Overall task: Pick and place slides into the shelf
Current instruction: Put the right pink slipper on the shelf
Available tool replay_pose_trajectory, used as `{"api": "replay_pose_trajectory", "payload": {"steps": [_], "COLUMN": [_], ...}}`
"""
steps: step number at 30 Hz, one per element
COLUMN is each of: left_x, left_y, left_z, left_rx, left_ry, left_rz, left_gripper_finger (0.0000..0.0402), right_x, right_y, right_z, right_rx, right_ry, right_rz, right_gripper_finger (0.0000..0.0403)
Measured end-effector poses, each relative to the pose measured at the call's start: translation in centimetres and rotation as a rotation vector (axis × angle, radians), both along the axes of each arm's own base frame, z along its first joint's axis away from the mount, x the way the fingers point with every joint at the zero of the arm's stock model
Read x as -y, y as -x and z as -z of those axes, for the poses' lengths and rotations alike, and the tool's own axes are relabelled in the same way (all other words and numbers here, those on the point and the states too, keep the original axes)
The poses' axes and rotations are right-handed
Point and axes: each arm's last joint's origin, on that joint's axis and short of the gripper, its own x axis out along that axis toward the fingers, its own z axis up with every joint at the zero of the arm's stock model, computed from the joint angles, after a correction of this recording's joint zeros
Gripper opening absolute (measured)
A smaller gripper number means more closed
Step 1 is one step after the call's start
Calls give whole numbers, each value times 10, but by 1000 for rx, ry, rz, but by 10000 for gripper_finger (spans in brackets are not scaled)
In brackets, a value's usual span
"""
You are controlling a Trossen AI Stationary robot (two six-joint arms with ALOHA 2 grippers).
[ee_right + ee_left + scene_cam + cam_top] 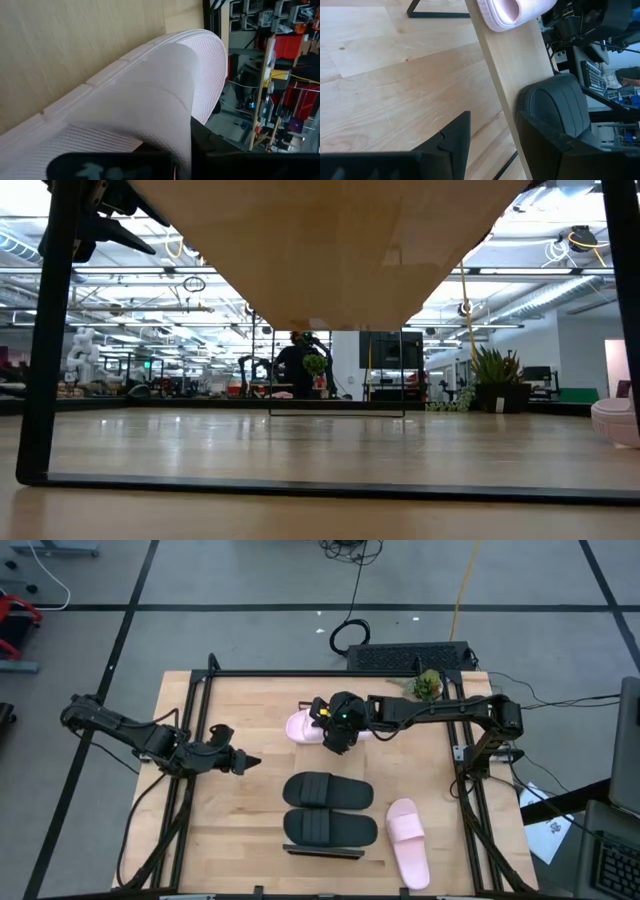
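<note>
The shelf [330, 755] is a light-wood board running from the far side to the near side at the table's middle; the low view shows its underside [330, 250]. Two black slides [328, 790] [330, 828] lie side by side on its near half. My right gripper [338, 726] is shut on a pale pink slide [303, 727] at the shelf's far end. The second pink slide [408, 842] lies sole down on the table, right of the shelf. My left gripper [238, 755] is open and empty over the table, left of the shelf. My right gripper holds the pink slide by its wide strap [165, 100], coming from the table's right side. One dark finger [220, 150] shows beside the strap's edge; the rest of the hold is hidden by the strap. I cannot tell whether the slide rests on the shelf [515, 65] or hangs just above it.
A small green plant [428, 686] sits at the table's far right edge; a black keyboard is off the table, beyond its near right corner. The shelf's black end frame [322, 852] stands near the front edge. Bare tabletop [230, 820] lies left of the shelf.
</note>
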Motion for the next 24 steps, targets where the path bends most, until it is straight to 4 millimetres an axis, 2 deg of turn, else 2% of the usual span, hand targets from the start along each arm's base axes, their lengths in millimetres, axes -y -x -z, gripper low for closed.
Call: {"api": "replay_pose_trajectory", "payload": {"steps": [24], "left_x": [0], "left_y": [0], "left_z": [0], "left_rx": [0], "left_ry": [0], "left_rz": [-1], "left_gripper_finger": [161], "right_x": [3], "right_y": [-2], "right_z": [-1], "right_rx": [30], "right_ry": [-4], "right_rz": [7], "right_gripper_finger": [26]}}
